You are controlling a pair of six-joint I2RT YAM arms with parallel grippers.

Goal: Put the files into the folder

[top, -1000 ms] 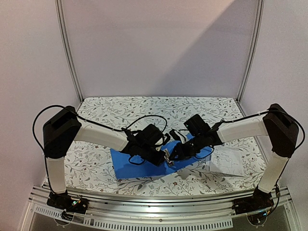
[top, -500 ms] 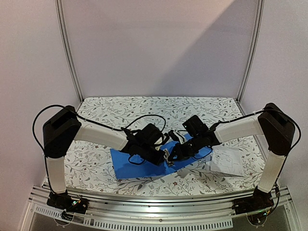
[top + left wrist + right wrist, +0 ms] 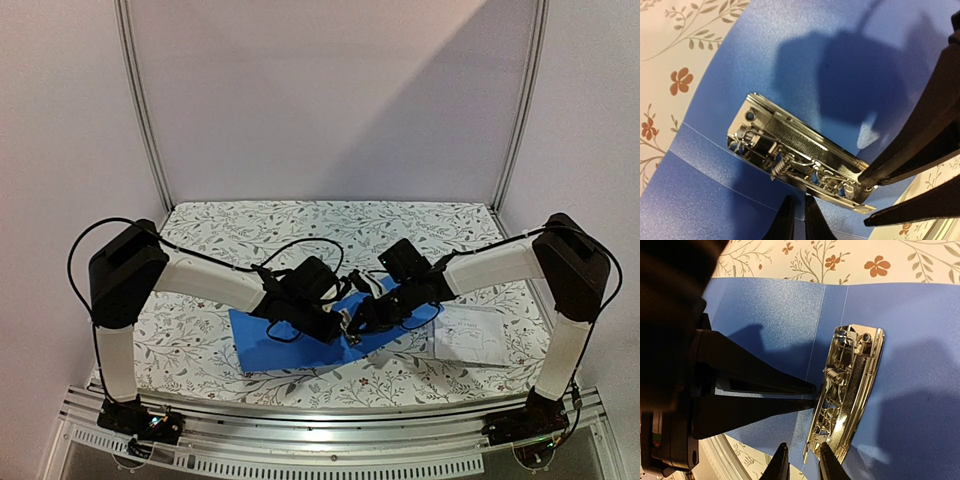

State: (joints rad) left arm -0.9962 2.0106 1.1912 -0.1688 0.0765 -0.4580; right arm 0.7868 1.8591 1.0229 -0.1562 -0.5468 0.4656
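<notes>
The blue folder (image 3: 270, 347) lies open on the table, with its metal ring clip (image 3: 800, 157) showing in both wrist views (image 3: 850, 385). The white files (image 3: 472, 335) lie flat on the table to the folder's right, apart from it. My left gripper (image 3: 343, 325) is shut, with its tips (image 3: 799, 220) on the blue cover just beside the clip's long edge. My right gripper (image 3: 362, 322) is slightly open, with its fingers (image 3: 781, 465) either side of the clip's end tab (image 3: 809, 455). One finger touches the clip. Both grippers meet over the clip.
The table has a floral cloth (image 3: 200, 235). White walls and metal posts (image 3: 145, 110) enclose the back and sides. A metal rail (image 3: 320, 425) runs along the near edge. Black cables (image 3: 310, 245) loop over the folder.
My right arm has shifted slightly left, closer in on the clip. The left arm, folder and files stay where they were.
</notes>
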